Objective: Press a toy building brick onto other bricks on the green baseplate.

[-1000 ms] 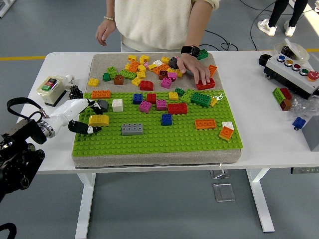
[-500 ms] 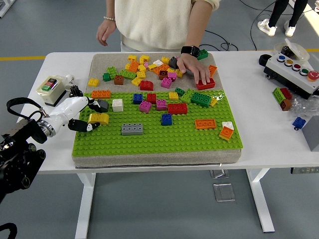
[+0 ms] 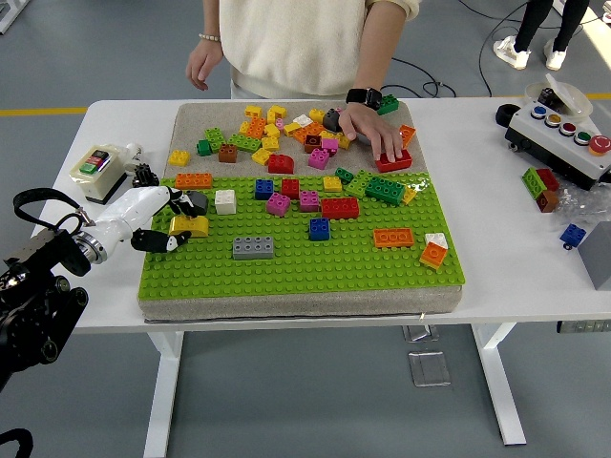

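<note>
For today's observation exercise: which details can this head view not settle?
- Whether the yellow brick is seated on the green baseplate: the left hand covers it.
- The red brick: partly under the person's hand.
- The right arm: outside the frame.
- Button box labels: too small.

A yellow brick (image 3: 189,225) sits at the left edge of the green baseplate (image 3: 305,262), held between the fingers of the left hand (image 3: 162,221). The baseplate lies flat at the frame's centre, studded, carrying scattered bricks: a grey one (image 3: 253,248) just right of the yellow, a blue one (image 3: 319,229), a red one (image 3: 340,207), and an orange one (image 3: 393,238).
</note>
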Action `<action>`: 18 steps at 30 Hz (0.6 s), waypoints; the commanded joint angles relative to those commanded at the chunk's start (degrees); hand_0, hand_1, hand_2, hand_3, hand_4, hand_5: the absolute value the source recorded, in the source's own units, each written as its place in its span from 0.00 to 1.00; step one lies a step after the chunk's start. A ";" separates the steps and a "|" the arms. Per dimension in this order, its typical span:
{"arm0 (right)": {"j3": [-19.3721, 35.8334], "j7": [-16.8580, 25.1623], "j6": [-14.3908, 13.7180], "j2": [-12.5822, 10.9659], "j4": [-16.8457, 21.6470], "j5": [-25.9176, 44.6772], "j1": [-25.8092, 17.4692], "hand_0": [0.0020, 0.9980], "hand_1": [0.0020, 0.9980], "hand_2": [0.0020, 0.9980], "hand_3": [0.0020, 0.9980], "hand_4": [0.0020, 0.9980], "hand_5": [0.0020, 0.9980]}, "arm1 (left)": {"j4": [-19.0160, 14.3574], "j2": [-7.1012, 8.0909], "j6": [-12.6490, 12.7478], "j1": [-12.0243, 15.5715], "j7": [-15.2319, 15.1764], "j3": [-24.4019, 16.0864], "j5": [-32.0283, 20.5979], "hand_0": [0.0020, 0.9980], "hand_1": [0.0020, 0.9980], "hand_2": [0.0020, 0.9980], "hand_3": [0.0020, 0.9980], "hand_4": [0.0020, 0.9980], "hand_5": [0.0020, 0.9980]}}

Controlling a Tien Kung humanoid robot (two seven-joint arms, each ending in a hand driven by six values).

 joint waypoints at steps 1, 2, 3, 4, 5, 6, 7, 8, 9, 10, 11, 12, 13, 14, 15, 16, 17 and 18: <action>-0.01 0.02 -0.04 0.02 0.00 -0.01 -0.01 0.73 0.65 0.70 0.58 0.91 0.49 | -0.13 0.01 -0.04 0.06 0.00 -0.08 0.00 0.73 0.58 0.56 0.54 0.66 0.00; -0.02 0.03 -0.06 0.02 0.00 -0.02 -0.01 0.73 0.65 0.70 0.58 0.91 0.49 | -0.17 0.02 -0.05 0.08 0.00 -0.11 0.00 0.73 0.58 0.56 0.54 0.66 0.00; -0.04 0.04 -0.11 0.03 0.00 -0.05 -0.02 0.73 0.65 0.70 0.59 0.91 0.49 | -0.36 0.04 -0.10 0.20 0.00 -0.21 0.00 0.72 0.58 0.56 0.54 0.67 0.00; -0.05 0.05 -0.15 0.04 0.00 -0.08 -0.02 0.73 0.65 0.70 0.59 0.91 0.49 | -0.53 0.07 -0.15 0.31 0.00 -0.27 0.00 0.72 0.58 0.56 0.54 0.67 0.00; -0.07 0.05 -0.18 0.04 0.00 -0.10 -0.03 0.73 0.65 0.70 0.59 0.91 0.49 | -0.64 0.08 -0.18 0.37 0.01 -0.31 0.00 0.72 0.58 0.56 0.54 0.67 0.00; -0.13 0.05 -0.20 0.04 0.00 -0.10 -0.03 0.73 0.65 0.70 0.59 0.91 0.49 | -0.79 0.09 -0.20 0.44 0.01 -0.35 0.00 0.72 0.58 0.56 0.54 0.67 0.00; -0.16 0.04 -0.21 0.05 0.00 -0.10 -0.05 0.73 0.65 0.70 0.59 0.91 0.49 | -0.94 0.08 -0.26 0.50 0.01 -0.42 0.00 0.72 0.58 0.56 0.54 0.67 0.00; -0.18 0.03 -0.22 0.06 0.00 -0.09 -0.07 0.73 0.65 0.70 0.59 0.91 0.49 | -1.06 0.07 -0.33 0.54 0.01 -0.49 0.00 0.72 0.58 0.56 0.54 0.67 0.00; -0.18 0.01 -0.23 0.07 0.00 -0.11 -0.09 0.73 0.65 0.70 0.59 0.91 0.49 | -1.16 0.06 -0.38 0.58 0.01 -0.53 0.00 0.72 0.58 0.56 0.54 0.67 0.00; -0.17 -0.01 -0.23 0.08 0.00 -0.13 -0.10 0.73 0.65 0.70 0.59 0.91 0.49 | -1.29 0.06 -0.43 0.61 0.01 -0.58 0.00 0.72 0.58 0.56 0.54 0.67 0.00; -0.20 0.00 -0.25 0.09 0.00 -0.11 -0.11 0.73 0.65 0.70 0.59 0.91 0.49 | -1.47 0.08 -0.47 0.66 0.02 -0.65 0.00 0.72 0.58 0.56 0.54 0.67 0.00; -0.22 0.01 -0.26 0.10 0.00 -0.09 -0.11 0.73 0.65 0.70 0.59 0.91 0.49 | -1.54 0.09 -0.48 0.68 0.03 -0.67 0.00 0.72 0.58 0.56 0.54 0.67 0.00; -0.22 0.01 -0.29 0.11 0.00 -0.08 -0.11 0.73 0.65 0.70 0.59 0.91 0.49 | -1.78 0.13 -0.51 0.77 0.03 -0.77 0.00 0.72 0.58 0.56 0.54 0.67 0.00; -0.23 0.01 -0.31 0.11 0.00 -0.08 -0.11 0.73 0.65 0.70 0.59 0.91 0.49 | -1.88 0.14 -0.53 0.81 0.03 -0.81 0.00 0.72 0.58 0.56 0.54 0.67 0.00; -0.22 0.00 -0.31 0.12 0.00 -0.10 -0.14 0.73 0.65 0.70 0.59 0.91 0.49 | -2.12 0.18 -0.59 0.90 0.02 -0.83 0.00 0.72 0.58 0.56 0.54 0.68 0.00; -0.22 -0.01 -0.32 0.13 0.00 -0.11 -0.15 0.73 0.65 0.70 0.59 0.91 0.49 | -2.20 0.20 -0.62 0.93 0.02 -0.83 0.00 0.72 0.58 0.56 0.54 0.68 0.00; -0.25 0.01 -0.32 0.15 0.00 -0.12 -0.18 0.73 0.65 0.70 0.59 0.91 0.49 | -2.48 0.21 -0.65 1.08 0.06 -0.95 0.00 0.72 0.58 0.56 0.54 0.68 0.00; -0.26 0.02 -0.33 0.16 0.00 -0.12 -0.19 0.73 0.65 0.70 0.59 0.91 0.49 | -2.74 0.22 -0.70 1.22 0.08 -1.04 0.00 0.72 0.58 0.56 0.54 0.68 0.00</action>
